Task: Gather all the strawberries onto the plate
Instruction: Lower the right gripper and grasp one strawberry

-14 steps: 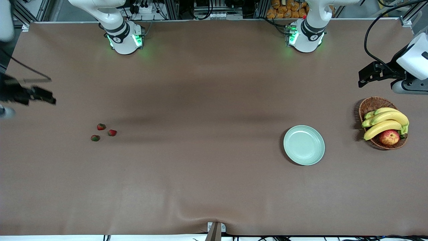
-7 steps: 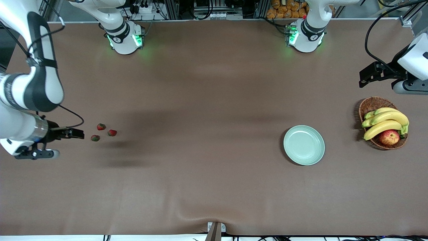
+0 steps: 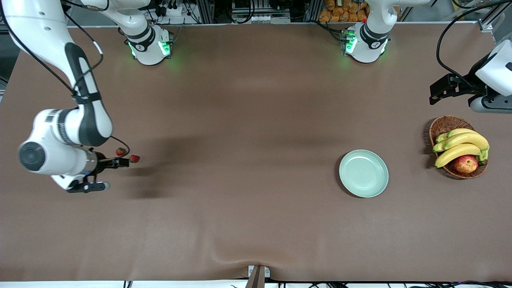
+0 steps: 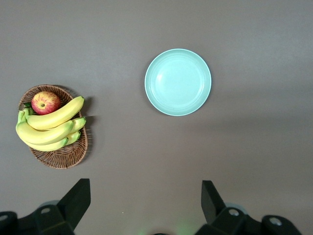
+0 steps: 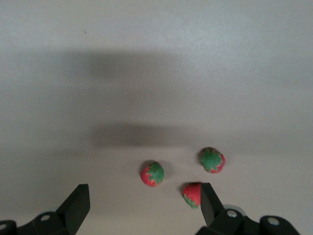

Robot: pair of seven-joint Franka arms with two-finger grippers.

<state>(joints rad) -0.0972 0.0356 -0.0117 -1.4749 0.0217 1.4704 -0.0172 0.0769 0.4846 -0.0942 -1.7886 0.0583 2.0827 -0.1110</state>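
Observation:
Three strawberries lie together near the right arm's end of the table. Two show in the front view [image 3: 121, 151] [image 3: 135, 159]; the third is hidden under my right gripper [image 3: 120, 162]. The right wrist view shows all three [image 5: 152, 173] [image 5: 212, 159] [image 5: 193, 194]. My right gripper [image 5: 143, 205] is open and empty, low over them, one finger [image 5: 208, 200] next to the nearest berry. The pale mint-green plate [image 3: 363, 173] is empty, toward the left arm's end. My left gripper [image 3: 434, 94] is open and empty, up in the air, and waits; the plate [image 4: 178, 82] shows in its wrist view.
A brown wicker basket [image 3: 444, 125] with bananas [image 3: 460, 146] and a red-yellow apple [image 3: 465, 163] stands beside the plate at the left arm's end; it shows in the left wrist view [image 4: 61, 155] too. Brown cloth covers the table.
My right arm has swung in from the table's end and come down over the strawberries; its gripper now covers one berry in the front view. The left arm has hardly moved.

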